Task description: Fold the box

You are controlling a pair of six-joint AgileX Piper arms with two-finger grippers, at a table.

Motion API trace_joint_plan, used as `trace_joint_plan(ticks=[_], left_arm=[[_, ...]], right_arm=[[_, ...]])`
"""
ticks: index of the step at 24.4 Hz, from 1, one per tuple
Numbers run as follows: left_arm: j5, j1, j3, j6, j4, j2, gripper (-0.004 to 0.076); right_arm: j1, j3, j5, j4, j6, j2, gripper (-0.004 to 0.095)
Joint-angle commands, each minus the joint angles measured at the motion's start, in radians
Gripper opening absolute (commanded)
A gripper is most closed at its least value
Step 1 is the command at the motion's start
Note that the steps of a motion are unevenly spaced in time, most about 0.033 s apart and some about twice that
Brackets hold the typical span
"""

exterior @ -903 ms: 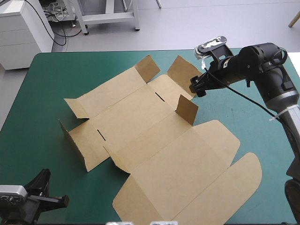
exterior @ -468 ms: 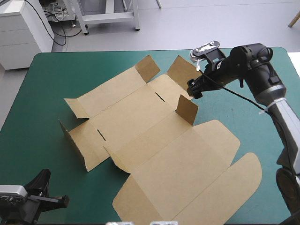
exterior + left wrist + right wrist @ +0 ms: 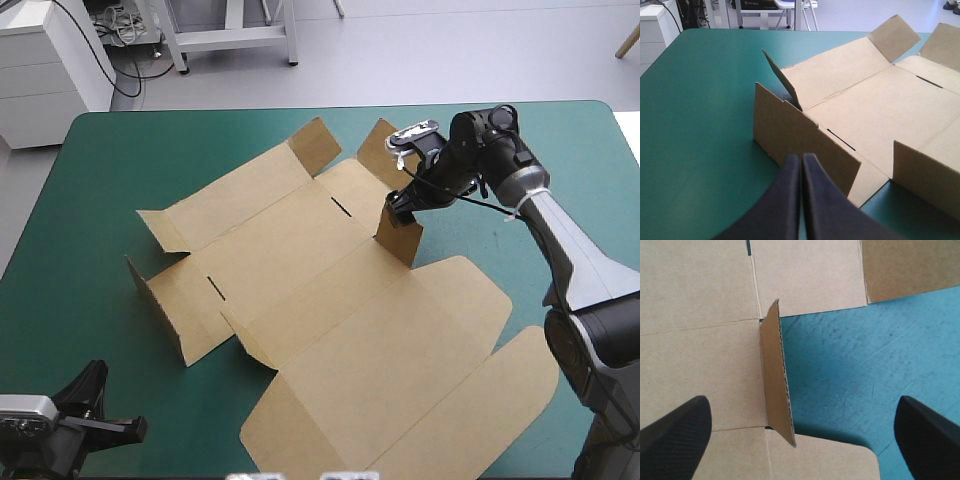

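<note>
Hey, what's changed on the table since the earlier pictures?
The right arm's black-fingered tool swung in toward the robot's left and now hangs open over the small upright brown flap of the brown cardboard box, one finger either side. Nothing grasped. The box and the shut left tool stayed put.

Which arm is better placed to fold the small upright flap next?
Right. The right gripper, open, hangs over the upright flap, a finger each side. The left gripper is shut, by the near left corner of the table, short of the box.
</note>
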State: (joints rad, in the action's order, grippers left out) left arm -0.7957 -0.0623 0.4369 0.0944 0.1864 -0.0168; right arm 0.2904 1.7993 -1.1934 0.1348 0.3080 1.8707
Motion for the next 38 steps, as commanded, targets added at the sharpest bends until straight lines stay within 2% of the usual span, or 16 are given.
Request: trace_joint_plan(ticks=[1,7,9,10,13,14,19,20,23,31,38], left_arm=[[0.079,0.002,0.022,-0.004,0.02,-0.009,-0.0008],[0.079,0.002,0.022,-0.004,0.02,-0.009,-0.0008],[0.079,0.002,0.022,-0.004,0.02,-0.009,-0.0008],[0.079,0.002,0.022,-0.004,0.02,-0.009,-0.0008],[0.079,0.002,0.022,-0.004,0.02,-0.009,-0.0008],[0.079,0.002,0.022,-0.004,0.02,-0.009,-0.0008],[0.079,0.002,0.022,-0.004,0.02,-0.009,-0.0008],[0.079,0.002,0.022,-0.004,0.02,-0.009,-0.0008],[0.079,0.002,0.022,-0.004,0.02,-0.009,-0.0008],[0.079,0.002,0.022,-0.004,0.02,-0.009,-0.0008],[0.079,0.002,0.022,-0.004,0.02,-0.009,-0.0008]], right_arm=[[-0.003,0.025,0.026,0.017,0.023,-0.016,0.0912],[-0.003,0.025,0.024,0.085,0.064,0.04,0.0903],[-0.003,0.025,0.024,0.099,0.071,0.05,0.0835],[-0.003,0.025,0.024,0.102,0.074,0.057,0.0726],[-0.003,0.025,0.024,0.109,0.076,0.066,0.0523],[-0.003,0.025,0.024,0.11,0.076,0.068,0.0414],[-0.003,0.025,0.024,0.132,0.091,0.07,0.0013],[-0.003,0.025,0.024,0.135,0.094,0.07,-0.0018],[-0.003,0.025,0.024,0.135,0.096,0.07,-0.002],[0.006,0.027,0.024,0.124,0.233,0.07,-0.002],[0.098,0.074,0.024,-0.067,0.318,0.07,-0.002]])
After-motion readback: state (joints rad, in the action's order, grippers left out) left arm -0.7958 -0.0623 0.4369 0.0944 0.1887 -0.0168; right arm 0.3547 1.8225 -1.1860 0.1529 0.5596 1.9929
